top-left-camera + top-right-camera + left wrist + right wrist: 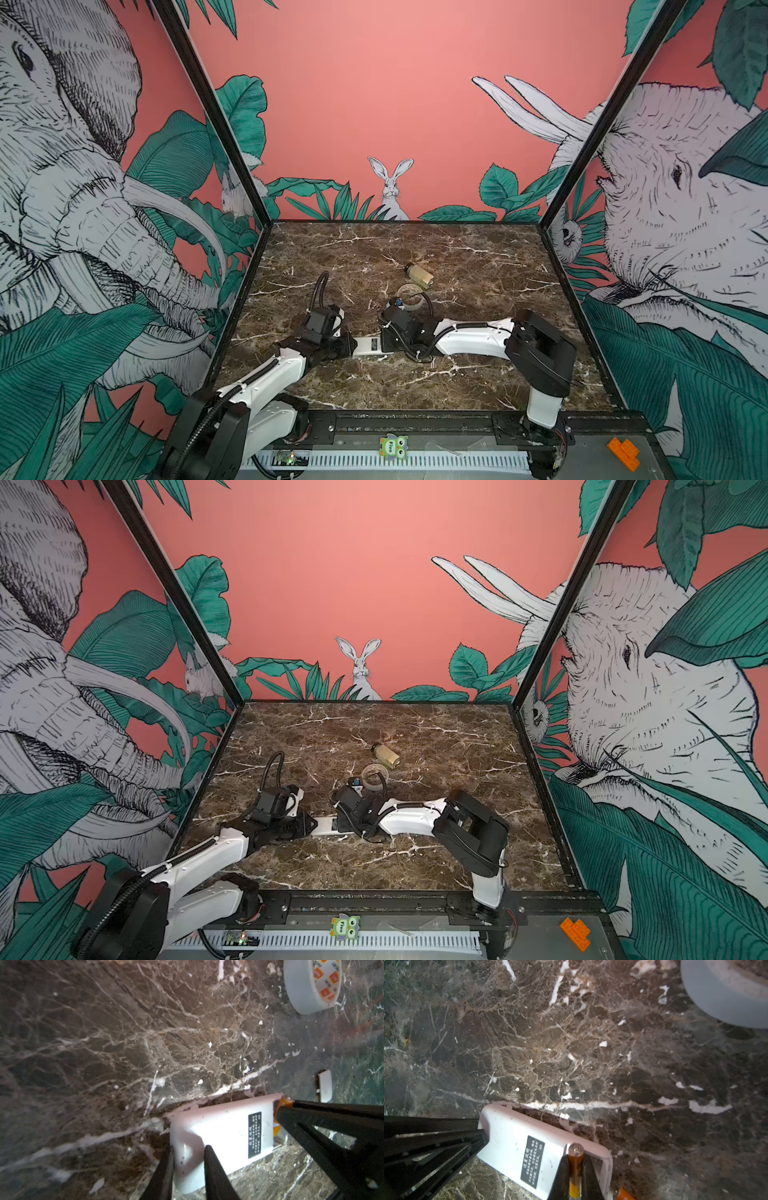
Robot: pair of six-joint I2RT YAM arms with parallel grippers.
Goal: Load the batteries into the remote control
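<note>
- The right tool (576, 1157) is closed tight on one orange battery (575, 1169). It holds the battery by its body over the open bay at the right end of the remote control (512, 1140).
- The left tool (188, 1147) shows only a narrow gap. Its fingers (216, 1169) are set at the remote control's left end; whether they pinch it or merely brace it, I cannot tell.
- The remote control lies white back up, dark label showing, near the middle of the counter (478, 257). Its long side runs left to right between the two arms.
- Done so far, as I judge it: the bay is uncovered. A small white cover (325, 1085) lies on the counter, apart from the remote control.
- A second battery (625, 1194) shows only as an orange tip just beside the remote control's right end. Whether it sits in the bay or on the counter is unclear.
- Left to do, by my reading: the held battery is not lying flat in the bay, so it needs seating. The second battery must be in place too, and the cover probably goes back on.
- A tape roll (301, 991) and a small bottle (420, 275) lie farther back and look like bystanders.
</note>
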